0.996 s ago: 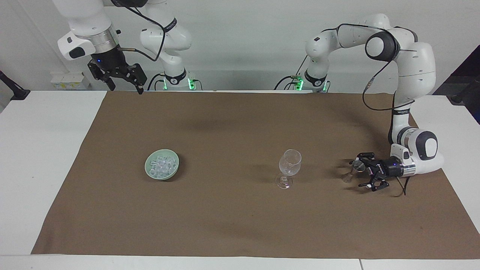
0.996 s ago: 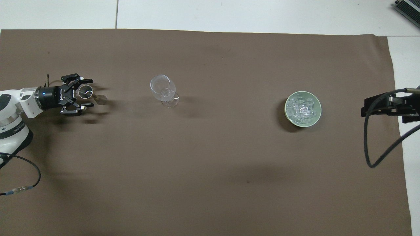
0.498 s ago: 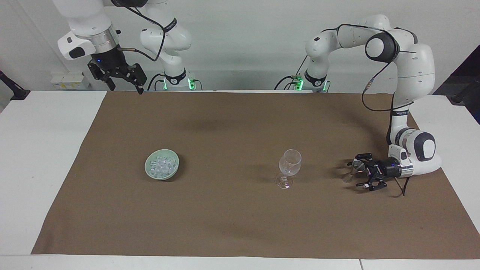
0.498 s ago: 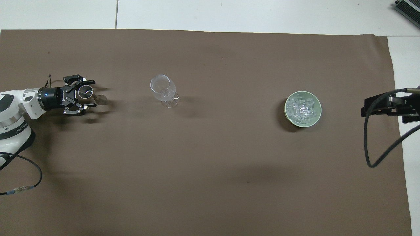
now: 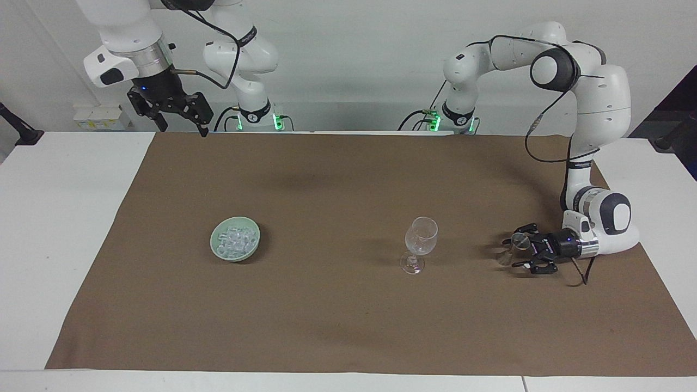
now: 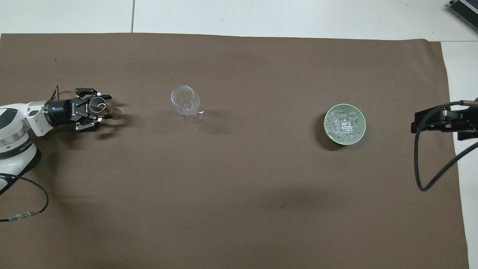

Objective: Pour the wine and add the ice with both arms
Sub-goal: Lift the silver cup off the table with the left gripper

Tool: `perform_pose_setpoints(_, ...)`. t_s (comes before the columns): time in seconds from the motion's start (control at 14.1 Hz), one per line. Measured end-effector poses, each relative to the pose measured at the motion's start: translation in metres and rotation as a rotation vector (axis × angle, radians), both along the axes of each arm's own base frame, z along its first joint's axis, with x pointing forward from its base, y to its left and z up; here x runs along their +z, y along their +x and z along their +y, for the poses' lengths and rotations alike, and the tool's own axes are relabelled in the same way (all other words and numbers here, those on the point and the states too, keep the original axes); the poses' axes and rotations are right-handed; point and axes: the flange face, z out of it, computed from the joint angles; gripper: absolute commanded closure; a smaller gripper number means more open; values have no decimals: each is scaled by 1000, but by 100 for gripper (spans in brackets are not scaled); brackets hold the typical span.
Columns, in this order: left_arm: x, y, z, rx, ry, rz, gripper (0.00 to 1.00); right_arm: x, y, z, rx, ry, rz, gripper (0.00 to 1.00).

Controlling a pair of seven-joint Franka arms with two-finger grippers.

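No legible writing on green bowl (image 6: 345, 139) or brown mat (image 6: 239, 194)

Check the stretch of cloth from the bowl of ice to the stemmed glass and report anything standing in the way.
Nothing visible stands in the way. Between the pale green bowl holding the ice and the stemmed glass there is only bare brown cloth. The small clear cup at the left gripper stands away from the glass, toward the left arm's end.
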Motion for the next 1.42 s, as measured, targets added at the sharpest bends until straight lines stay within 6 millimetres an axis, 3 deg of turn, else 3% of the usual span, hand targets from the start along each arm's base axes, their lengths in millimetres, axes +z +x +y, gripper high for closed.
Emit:
perform_pose_setpoints(0.21, 0, 0, 2, 3, 0, -1, 37, 0, 0, 0, 0, 0, 0, 0)
perform_pose_setpoints(0.43, 0, -1, 7, 11, -2, -3, 48, 0, 0, 0, 0, 0, 0, 0)
perform_pose_setpoints(0.71, 1, -2, 7, 6, -9, -4, 51, 0, 0, 0, 0, 0, 0, 0)
perform_pose_setpoints(1.42, 1, -4, 7, -7, -23, -7, 100, 0, 0, 0, 0, 0, 0, 0)
